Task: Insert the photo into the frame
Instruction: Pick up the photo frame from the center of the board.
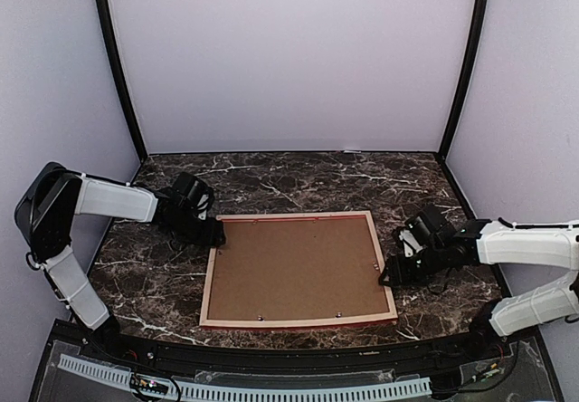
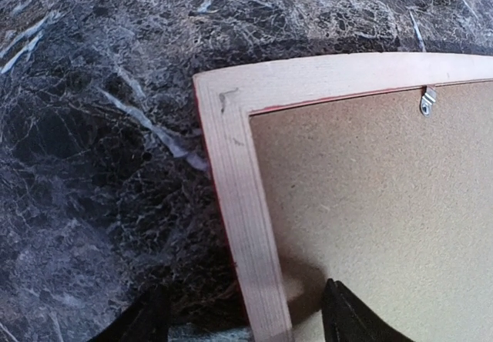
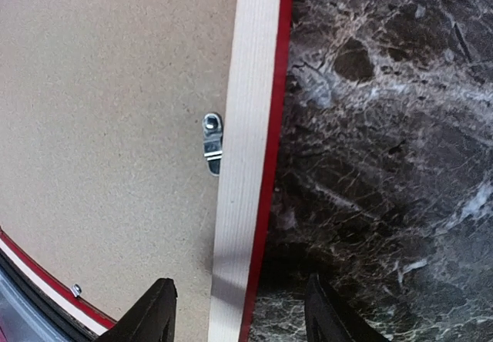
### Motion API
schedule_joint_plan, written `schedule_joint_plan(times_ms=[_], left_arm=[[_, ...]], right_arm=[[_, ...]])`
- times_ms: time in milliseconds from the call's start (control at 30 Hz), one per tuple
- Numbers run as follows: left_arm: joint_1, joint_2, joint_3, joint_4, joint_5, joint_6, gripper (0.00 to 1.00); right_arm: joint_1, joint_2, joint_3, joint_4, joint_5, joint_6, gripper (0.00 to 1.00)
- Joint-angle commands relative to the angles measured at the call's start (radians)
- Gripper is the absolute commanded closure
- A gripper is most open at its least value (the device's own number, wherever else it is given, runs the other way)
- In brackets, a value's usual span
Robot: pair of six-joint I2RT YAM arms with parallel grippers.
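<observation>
The frame lies face down on the marble table, its pale wood back up and the brown backing board set inside it. The photo is hidden. My left gripper stands open at the frame's far left corner; in the left wrist view its fingers straddle the left rail without touching it. At the right rail my right gripper is also open. In the right wrist view its fingers stand either side of the rail, apart from it. Nothing is held.
Small metal tabs sit along the frame's inner edge over the backing board. Dark marble tabletop surrounds the frame. Purple walls enclose the table on three sides. A black rail runs along the near edge.
</observation>
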Motion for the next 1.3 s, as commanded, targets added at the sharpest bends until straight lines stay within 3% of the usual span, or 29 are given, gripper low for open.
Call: schedule_joint_plan(times_ms=[0, 200, 333, 600, 800, 1267], left_arm=[[-0.002, -0.061, 0.011, -0.063, -0.051, 0.035, 0.26], [-0.002, -0.192, -0.014, -0.07, -0.072, 0.076, 0.07], [-0.003, -0.289, -0.052, -0.039, -0.01, 0.062, 0.01], [-0.042, -0.446, -0.092, -0.013, 0.057, 0.043, 0.01], [-0.117, -0.478, -0.121, 0.068, 0.129, 0.041, 0.01], [-0.465, -0.358, -0.163, 0.219, -0.052, 0.216, 0.02]], right_arm=[[0.05, -0.023, -0.05, 0.058, 0.012, 0.096, 0.44], [0.098, -0.03, -0.096, 0.073, 0.034, 0.142, 0.54], [0.116, -0.015, -0.093, 0.063, 0.068, 0.155, 0.59], [0.126, 0.077, -0.033, 0.04, 0.185, 0.142, 0.68], [0.094, 0.225, 0.075, 0.051, 0.271, 0.081, 0.78], [-0.048, 0.44, 0.35, 0.081, 0.183, -0.096, 1.0]])
